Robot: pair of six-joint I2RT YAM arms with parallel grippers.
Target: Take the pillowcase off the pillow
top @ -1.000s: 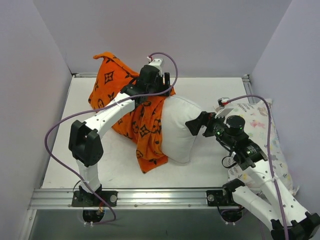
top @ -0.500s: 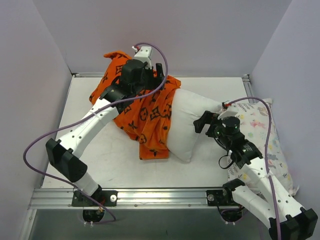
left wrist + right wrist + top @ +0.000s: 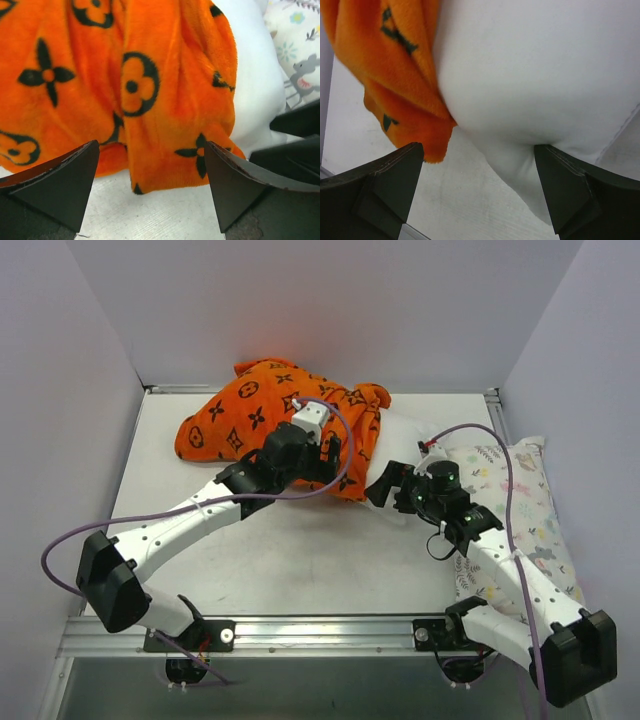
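White tabletop (image 3: 300,560) bears every item. The bright orange fleece pillowcase with black flower and circle motifs (image 3: 250,420) lies bunched directly ahead of the left gripper (image 3: 151,150), its loose hem just beyond the fingertips.

The plump plain white pillow (image 3: 540,75) is mostly inside that cover. One bare end sticks out directly ahead of the right gripper (image 3: 479,147), touching the orange hem on that gripper's left. The smaller pastel animal-print pillow (image 3: 525,510) lies behind the right gripper, alongside its arm, and is not involved.

Both grippers have their jaws spread wide, with nothing between them and no contact with fabric or pillow.

Assessment: removal is far from done.

Risks:
- The left jaws could close too deep and pinch pillow stuffing along with the fleece, so cover and pillow would drag together.
- The right jaws could catch the orange hem as well as the white corner, so the two pulls would cancel.
- A shallow bite on the plump, rounded end may slip.
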